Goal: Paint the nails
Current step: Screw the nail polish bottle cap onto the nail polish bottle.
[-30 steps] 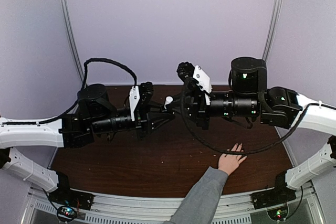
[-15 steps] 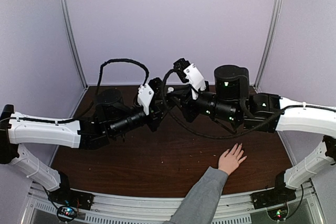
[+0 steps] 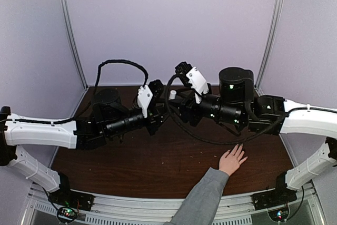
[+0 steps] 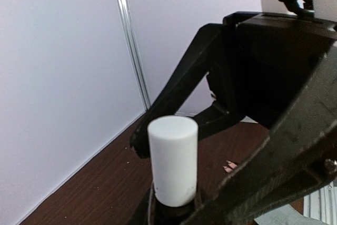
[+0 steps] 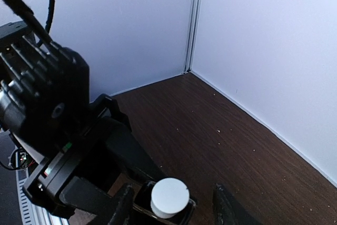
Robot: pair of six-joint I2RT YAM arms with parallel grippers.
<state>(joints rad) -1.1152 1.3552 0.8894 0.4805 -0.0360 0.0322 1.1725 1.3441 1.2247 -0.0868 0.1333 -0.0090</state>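
Seen from above, the two arms meet over the middle of the dark brown wooden table point(image 3: 158, 167). Only a small white cylindrical cap point(image 3: 172, 94) shows between them. The left wrist view gives more: the left gripper point(image 3: 160, 109) is clamped on a small dark bottle point(image 4: 166, 213), with the cap standing upright on top.

The right wrist view looks down on the cap's round top. There the right gripper point(image 5: 175, 215) is spread, its fingers point(image 5: 124, 206) on either side of the cap and not touching it.

Only the top view shows the light-skinned human hand point(image 3: 232, 159) plainly. It lies flat at the near right of the table, fingers spread, grey sleeve point(image 3: 202, 198) trailing toward the near edge, well apart from both grippers. The nails point(image 3: 240, 146) are at its fingertips, too small to make out.
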